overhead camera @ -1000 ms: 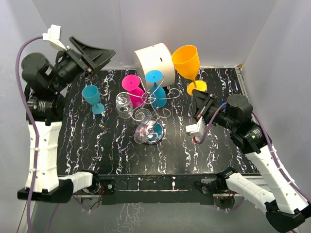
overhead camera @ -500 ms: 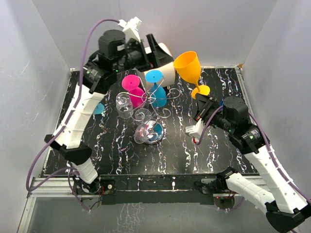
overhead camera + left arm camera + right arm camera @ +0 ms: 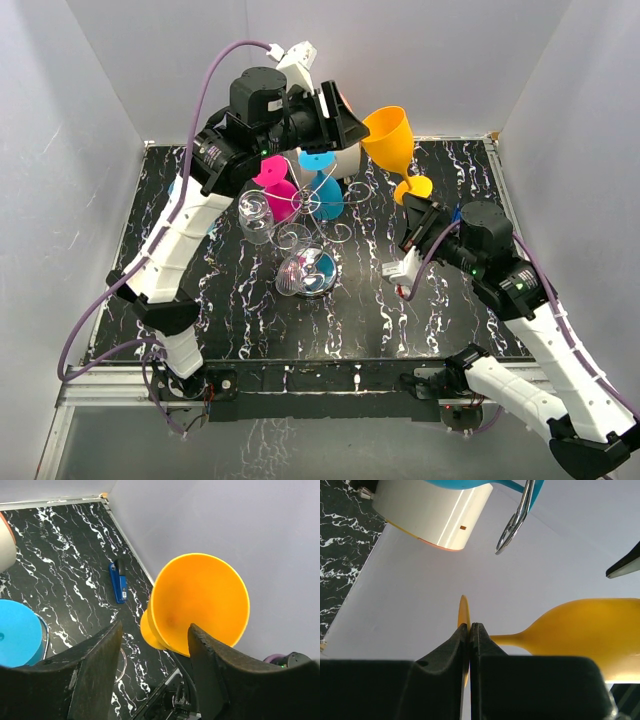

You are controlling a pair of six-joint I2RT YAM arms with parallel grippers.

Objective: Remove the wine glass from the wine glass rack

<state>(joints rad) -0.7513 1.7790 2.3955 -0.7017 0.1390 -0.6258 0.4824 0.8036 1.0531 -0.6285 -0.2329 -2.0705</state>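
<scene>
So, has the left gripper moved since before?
Yes. The left gripper swung right, from left of the white drum to over it.

Left arm [image 3: 185, 215] arched high with left tool [image 3: 343, 118] gaping — right arm [image 3: 530, 300] crooked, right tool [image 3: 412, 212] pinched tight.

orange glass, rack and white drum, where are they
orange glass [image 3: 388, 132] top view, on the bowl
rack [image 3: 306, 272] top view, on the chrome base
white drum [image 3: 426, 506] right wrist view, on its side wall
</scene>
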